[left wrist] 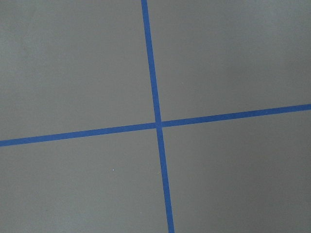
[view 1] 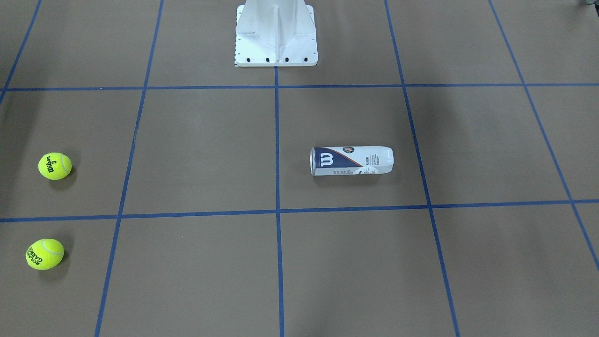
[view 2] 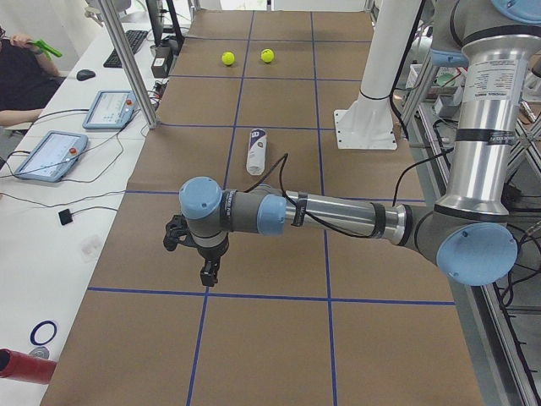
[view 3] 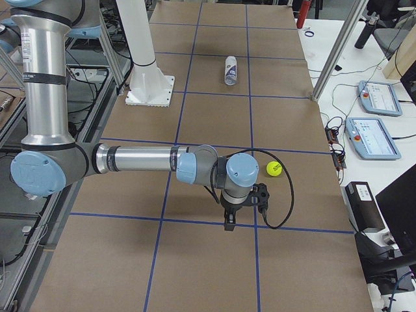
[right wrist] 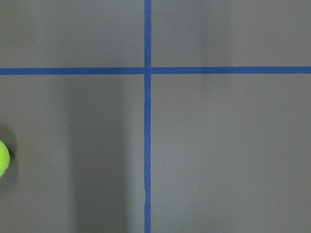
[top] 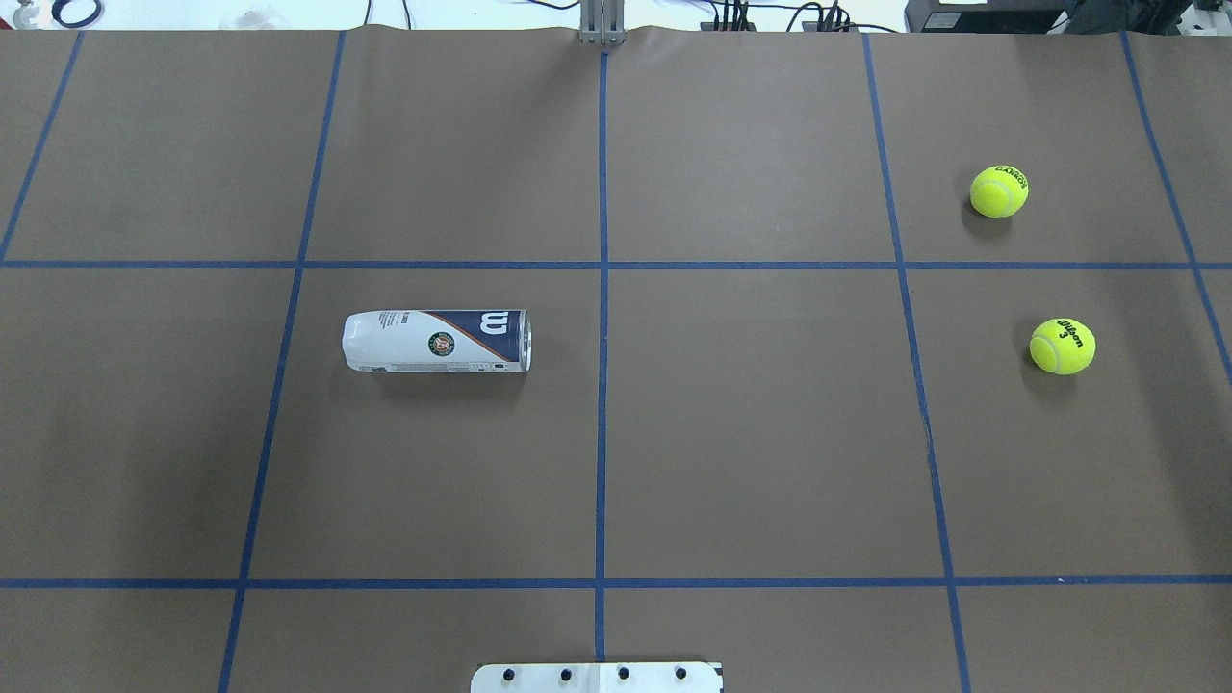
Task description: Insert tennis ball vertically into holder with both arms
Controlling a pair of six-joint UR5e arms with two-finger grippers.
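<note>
The holder (top: 436, 341) lies on its side on the brown table, left of the centre line, its metal-rimmed mouth toward the middle; it also shows in the front view (view 1: 352, 161). Two yellow tennis balls (top: 1062, 346) (top: 999, 191) rest far to the right. My left gripper (view 2: 207, 275) hangs above the table's left end, well short of the holder (view 2: 256, 150); I cannot tell if it is open. My right gripper (view 3: 229, 224) hangs above the right end beside one tennis ball (view 3: 274, 168); its state cannot be told either. Both wrist views show only taped table, the right one a ball's edge (right wrist: 2, 158).
The white pedestal base (view 1: 276, 47) stands at the robot's side of the table. Blue tape lines (top: 603, 289) divide the brown surface into squares. A side desk with tablets (view 2: 49, 155) and a seated person's arm runs along the far edge.
</note>
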